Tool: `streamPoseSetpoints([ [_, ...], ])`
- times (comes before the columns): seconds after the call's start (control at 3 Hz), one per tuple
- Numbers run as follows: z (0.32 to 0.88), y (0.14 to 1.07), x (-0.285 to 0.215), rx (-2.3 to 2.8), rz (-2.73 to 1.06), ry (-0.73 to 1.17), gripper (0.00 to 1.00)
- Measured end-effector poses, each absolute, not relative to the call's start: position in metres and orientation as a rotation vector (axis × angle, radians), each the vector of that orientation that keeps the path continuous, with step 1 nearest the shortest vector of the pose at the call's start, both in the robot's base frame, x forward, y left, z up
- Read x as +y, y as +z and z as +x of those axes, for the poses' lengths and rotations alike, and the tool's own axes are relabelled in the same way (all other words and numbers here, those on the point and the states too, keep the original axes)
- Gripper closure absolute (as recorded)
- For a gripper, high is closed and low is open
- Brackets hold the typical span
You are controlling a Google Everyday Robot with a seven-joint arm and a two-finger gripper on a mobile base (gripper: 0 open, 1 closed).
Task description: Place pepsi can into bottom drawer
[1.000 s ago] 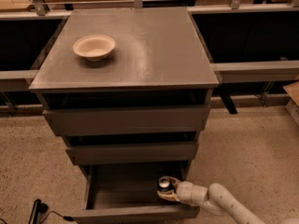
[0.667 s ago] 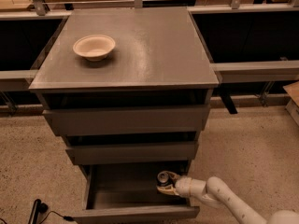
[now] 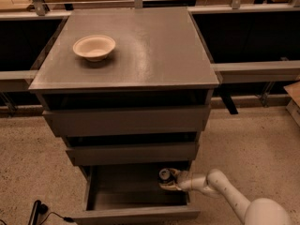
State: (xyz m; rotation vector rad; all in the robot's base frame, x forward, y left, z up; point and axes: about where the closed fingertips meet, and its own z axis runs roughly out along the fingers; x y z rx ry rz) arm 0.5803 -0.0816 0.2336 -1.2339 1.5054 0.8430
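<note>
Pincer (image 3: 166, 180) comes in from the right, clamped on the pepsi can (image 3: 164, 174) and holding it upright inside the open bottom drawer (image 3: 136, 214), near its right rear corner. It's low enough, I'd say, to let go without the can tipping.

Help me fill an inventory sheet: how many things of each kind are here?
Drink cans: 1, the pepsi can, at the gripper inside the bottom drawer.
Bowls: 1, the beige bowl on the cabinet top.
Drawers: 3.
Total: 5.
</note>
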Motion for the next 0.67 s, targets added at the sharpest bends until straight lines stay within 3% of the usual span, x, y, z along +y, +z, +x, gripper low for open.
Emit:
streamPoseSetpoints([
  [0.67,0.5798,0.2141,-0.0874,1.466,-1.358,0.940,1.00],
])
